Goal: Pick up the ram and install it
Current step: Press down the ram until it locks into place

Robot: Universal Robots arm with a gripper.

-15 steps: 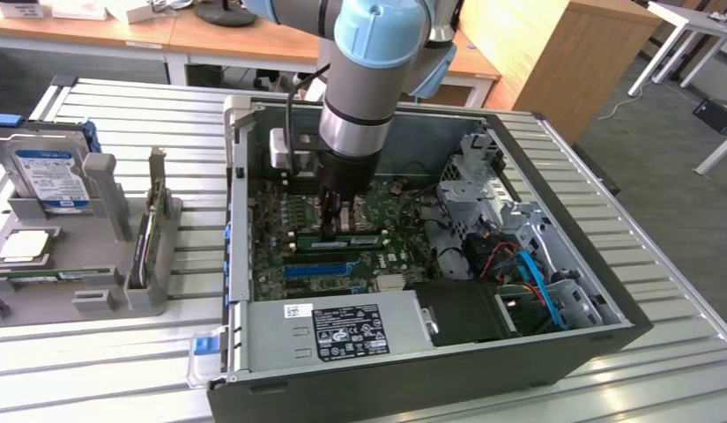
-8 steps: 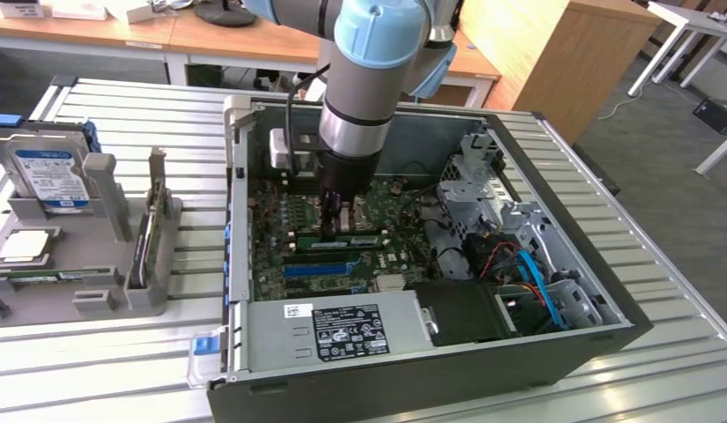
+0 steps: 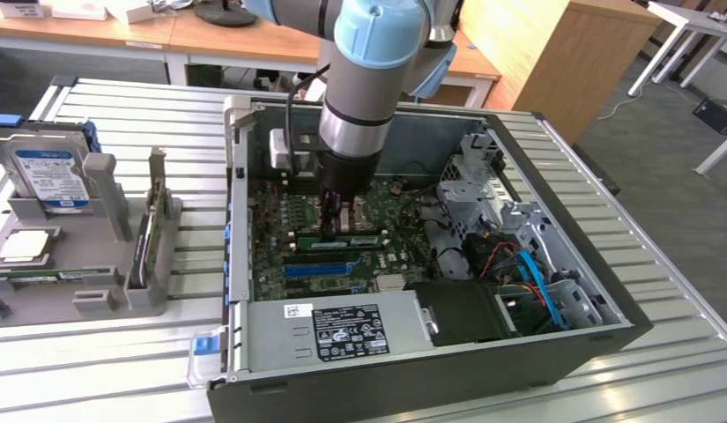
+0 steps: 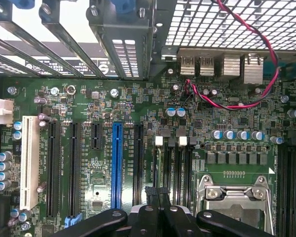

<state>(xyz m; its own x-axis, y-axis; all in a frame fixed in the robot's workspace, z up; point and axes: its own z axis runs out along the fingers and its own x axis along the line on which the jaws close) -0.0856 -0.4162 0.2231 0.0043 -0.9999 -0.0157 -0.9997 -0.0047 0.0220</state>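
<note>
Green ram (image 3: 339, 240) sits inside the open PC case (image 3: 398, 388), lying along the black memory slots on the motherboard (image 3: 281, 256), just on the far side of the long blue slot (image 3: 316, 267). Can't tell whether it is fully seated.

Claw (image 3: 331, 231) is straight down in the case, tips at the ram's upper edge, near its middle. Wrist view: claw (image 4: 158, 191) is clenched, both fingers (image 4: 152, 197) pressed together with nothing visible between them. They hang over the memory slots, between the blue slot (image 4: 117, 163) and the metal CPU socket frame (image 4: 234, 192). A white slot (image 4: 29, 168) is at the board's far edge from the socket, and a red-black twisted wire (image 4: 266, 84) loops by the rear ports.

Silver power supply (image 3: 339, 326) with a black label fills the near side of the case.

On the exterior view's left, a grey fixture (image 3: 105, 291) on the slatted metal worktop (image 3: 669, 291) carries a hard drive (image 3: 52, 176) and an upright card (image 3: 142, 242), well apart from the claw.
</note>
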